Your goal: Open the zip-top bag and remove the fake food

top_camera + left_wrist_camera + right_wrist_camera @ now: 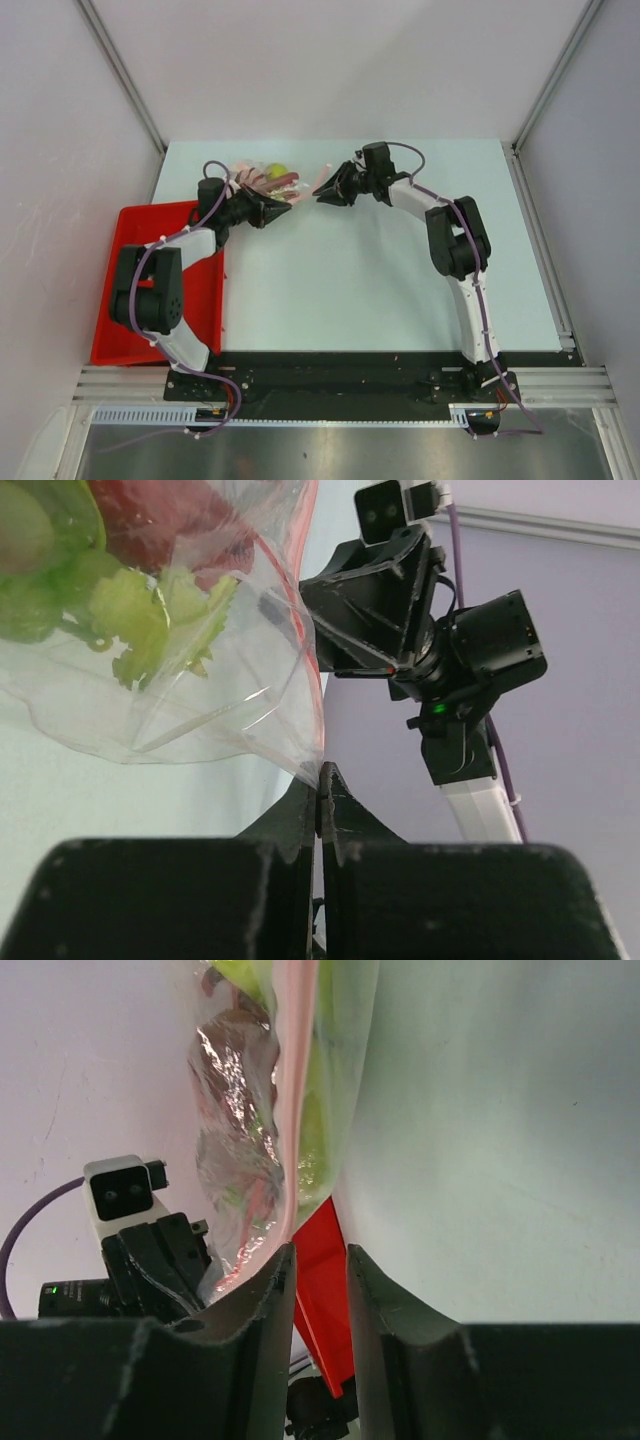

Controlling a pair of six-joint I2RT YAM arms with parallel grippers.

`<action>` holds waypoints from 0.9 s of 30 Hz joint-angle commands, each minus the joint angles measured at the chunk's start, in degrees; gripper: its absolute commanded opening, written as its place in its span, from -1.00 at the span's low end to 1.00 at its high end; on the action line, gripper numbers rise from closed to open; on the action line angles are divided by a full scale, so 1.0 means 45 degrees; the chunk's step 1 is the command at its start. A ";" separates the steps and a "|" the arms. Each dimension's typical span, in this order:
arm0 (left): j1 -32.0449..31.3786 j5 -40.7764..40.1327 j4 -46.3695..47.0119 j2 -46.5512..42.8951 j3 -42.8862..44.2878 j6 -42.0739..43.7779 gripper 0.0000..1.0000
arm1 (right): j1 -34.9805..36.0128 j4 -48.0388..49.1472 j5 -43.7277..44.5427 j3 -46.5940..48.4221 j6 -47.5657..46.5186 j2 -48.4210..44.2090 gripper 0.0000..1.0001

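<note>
Top external: zip-top bag (262, 178) crosswise (left-right)

The zip-top bag (210, 705) is clear and glossy, and its zip strip (296, 1110) is pink-red. Through the plastic, at the upper left of the left wrist view, show a red sausage (165, 520) and pale green leaves (150, 610). In the top view a yellow-green pear (275, 171) sits inside the bag. The tray (130, 310) at lower left is bright red and the table (380, 280) is pale mint. The left arm (190, 243) and right arm (475, 310) are white with black joints and carry purple cables (506, 772). The left gripper (320, 780) and right gripper (320, 1260) are matt black.
</note>
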 commanded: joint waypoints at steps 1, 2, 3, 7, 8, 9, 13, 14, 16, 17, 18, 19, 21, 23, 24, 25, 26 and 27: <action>0.0167 0.0457 0.0758 -0.0842 0.0775 -0.0488 -1.00 | -0.0205 0.0554 -0.0166 0.0099 -0.0099 -0.0286 -0.38; 0.0187 0.0456 0.0875 -0.0881 0.0794 -0.0547 -1.00 | -0.0166 0.0612 -0.0205 0.0099 -0.0021 -0.0247 -0.38; 0.0206 0.0456 0.0895 -0.0901 0.0794 -0.0587 -1.00 | -0.0185 0.0748 -0.0205 0.0119 0.0173 -0.0227 -0.38; 0.0245 0.0495 0.1012 -0.0959 0.0716 -0.0645 -1.00 | -0.0088 0.1179 -0.0342 0.0391 0.0565 0.0065 -0.39; 0.0246 0.0476 0.1071 -0.0959 0.0658 -0.0704 -1.00 | -0.0049 0.1392 -0.0362 0.0431 0.0643 0.0124 -0.39; 0.0246 0.0457 0.1091 -0.0998 0.0599 -0.0743 -1.00 | 0.0010 0.1491 -0.0381 0.0470 0.0895 0.0144 -0.38; 0.0246 0.0495 0.1189 -0.1096 0.0521 -0.0782 -1.00 | 0.0127 0.1824 -0.0420 0.0782 0.1327 0.0437 -0.35; 0.0246 0.0495 0.1189 -0.1115 0.0501 -0.0782 -1.00 | 0.0127 0.1940 -0.0459 0.0957 0.1385 0.0553 -0.34; 0.0246 0.0515 0.1169 -0.1174 0.0443 -0.0743 -1.00 | 0.0186 0.2155 -0.0459 0.1056 0.1677 0.0652 -0.33; 0.0246 0.0515 0.1130 -0.1213 0.0423 -0.0724 -1.00 | 0.0205 0.2195 -0.0440 0.1288 0.1756 0.0749 -0.32; 0.0246 0.0534 0.1053 -0.1271 0.0346 -0.0588 -1.00 | 0.0244 0.2195 -0.0459 0.1407 0.1815 0.0808 -0.32; 0.0246 0.0515 0.0858 -0.1369 0.0325 -0.0510 -1.00 | 0.0283 0.2214 -0.0421 0.1524 0.1874 0.0847 -0.31; 0.0246 0.0515 0.0566 -0.1467 0.0170 -0.0218 -1.00 | 0.0342 0.2214 -0.0401 0.1933 0.2010 0.0984 -0.31; 0.0246 0.0457 0.0020 -0.1564 0.0188 0.0172 -1.00 | 0.0439 0.2099 -0.0362 0.2207 0.2030 0.1101 -0.29; 0.0246 0.0398 -0.0718 -0.1584 0.0324 0.0832 -1.00 | 0.0459 0.2097 -0.0342 0.2479 0.2050 0.1276 -0.28; 0.0188 0.0301 -0.1306 -0.1642 0.0480 0.1341 -0.88 | 0.0479 0.2175 -0.0362 0.2618 0.2147 0.1374 -0.25; 0.0148 0.0165 -0.2065 -0.1740 0.0733 0.1965 -0.72 | 0.0518 0.2195 -0.0381 0.2774 0.2283 0.1510 -0.24; 0.0090 -0.0262 -0.3678 -0.1818 0.1412 0.3422 -0.56 | 0.0537 0.2214 -0.0381 0.2930 0.2362 0.1782 -0.23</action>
